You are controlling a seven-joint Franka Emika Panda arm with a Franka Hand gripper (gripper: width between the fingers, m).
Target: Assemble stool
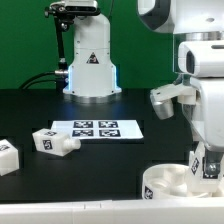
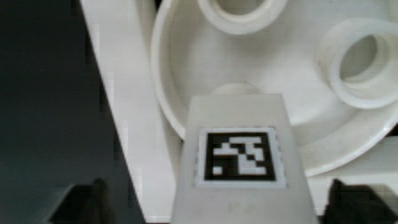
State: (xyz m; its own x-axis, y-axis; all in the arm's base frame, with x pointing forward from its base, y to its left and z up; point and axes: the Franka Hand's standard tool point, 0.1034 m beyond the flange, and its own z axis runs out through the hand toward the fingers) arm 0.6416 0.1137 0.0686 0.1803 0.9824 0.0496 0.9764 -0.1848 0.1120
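No word, brand or number can be read anywhere. Four black-and-white square tags are printed on the marker board. One such tag is borne by the near leg, just beside the marker board on the exterior view's left, and another by the far leg, further that way. In the wrist view a tag is seen sharply on the third leg, over the seat. Behind the marker board, a dark triangular sign is carried by the robot base, too small to be read
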